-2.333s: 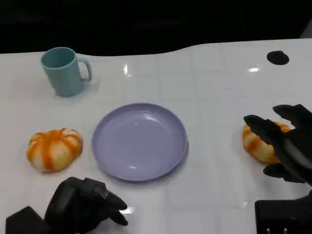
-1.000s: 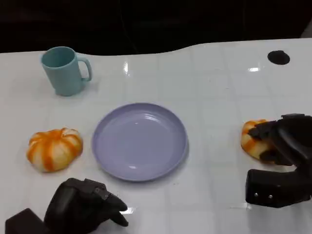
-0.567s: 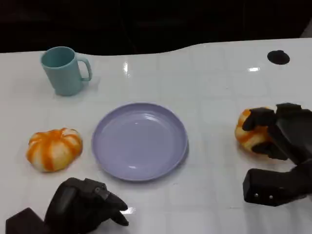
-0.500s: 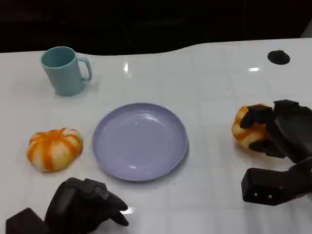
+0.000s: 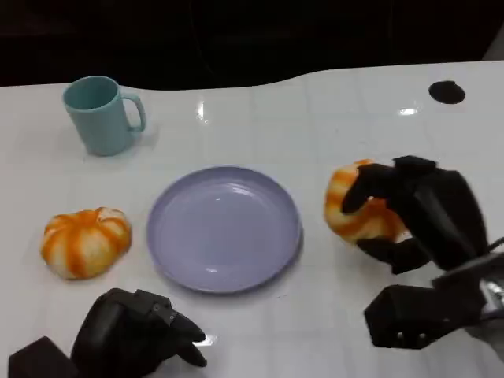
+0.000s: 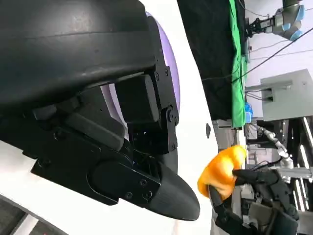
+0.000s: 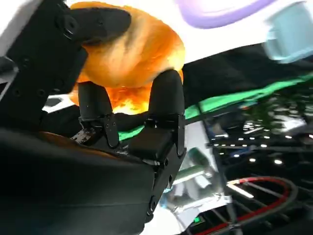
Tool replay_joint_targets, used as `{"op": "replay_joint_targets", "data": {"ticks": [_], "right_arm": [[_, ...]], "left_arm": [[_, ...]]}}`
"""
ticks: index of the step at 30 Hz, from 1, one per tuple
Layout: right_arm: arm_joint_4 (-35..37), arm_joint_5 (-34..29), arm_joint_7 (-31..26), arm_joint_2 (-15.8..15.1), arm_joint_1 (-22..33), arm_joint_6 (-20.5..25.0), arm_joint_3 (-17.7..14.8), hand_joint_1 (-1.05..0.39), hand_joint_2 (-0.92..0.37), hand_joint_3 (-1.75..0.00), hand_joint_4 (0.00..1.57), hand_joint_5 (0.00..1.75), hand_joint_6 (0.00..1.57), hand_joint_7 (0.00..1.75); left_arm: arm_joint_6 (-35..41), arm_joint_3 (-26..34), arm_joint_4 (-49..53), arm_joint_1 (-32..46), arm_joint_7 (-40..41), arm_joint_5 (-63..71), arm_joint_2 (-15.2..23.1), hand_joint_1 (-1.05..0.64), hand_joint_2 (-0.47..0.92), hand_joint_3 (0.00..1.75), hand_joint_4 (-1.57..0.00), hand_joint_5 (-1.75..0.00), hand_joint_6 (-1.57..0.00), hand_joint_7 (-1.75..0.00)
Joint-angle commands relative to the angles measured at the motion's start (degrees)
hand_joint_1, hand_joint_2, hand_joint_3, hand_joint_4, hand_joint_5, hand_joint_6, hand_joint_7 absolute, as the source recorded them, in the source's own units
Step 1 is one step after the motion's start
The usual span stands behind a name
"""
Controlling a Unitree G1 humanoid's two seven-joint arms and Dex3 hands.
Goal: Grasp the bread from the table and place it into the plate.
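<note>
Robotics laboratory, test bench.
White table (image 5: 331,102); green curtain (image 6: 236,54), another robot arm (image 6: 279,19) and cabling beyond it indicate a lab.

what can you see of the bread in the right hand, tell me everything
The bread is a rounded bun, orange with paler cream stripes and a glossy crust. The right hand grips it, black fingers wrapped over its top and side. It is lifted off the white table, just right of the purple plate, not yet over it.
</note>
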Motion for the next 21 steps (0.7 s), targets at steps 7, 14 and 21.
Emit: {"op": "replay_joint_targets", "data": {"ticks": [7,14,21], "right_arm": [[6.1,-1.6,-1.7,8.0,-6.7,-2.2,2.9,0.09,-0.08,-1.60,1.09,1.75,0.93,1.56],[18.2,-3.2,-5.2,13.6,-14.5,-5.4,5.8,-0.01,-0.14,-1.55,1.06,1.75,0.88,1.58],[25.0,-3.3,-5.8,17.2,-18.1,-5.8,7.5,-0.08,-0.19,-1.50,1.02,1.75,0.85,1.58]], "left_arm": [[0.2,0.0,-0.7,0.7,0.1,-0.2,0.8,-1.05,0.90,0.00,-1.46,-0.63,-1.57,-0.23],[0.0,-0.3,-0.9,0.8,0.4,0.1,0.5,-1.05,0.90,0.00,-1.45,-0.63,-1.57,-0.23],[1.0,-0.5,-1.7,1.2,0.3,-0.2,0.2,-1.05,0.88,0.00,-1.46,-0.63,-1.57,-0.23]]}}
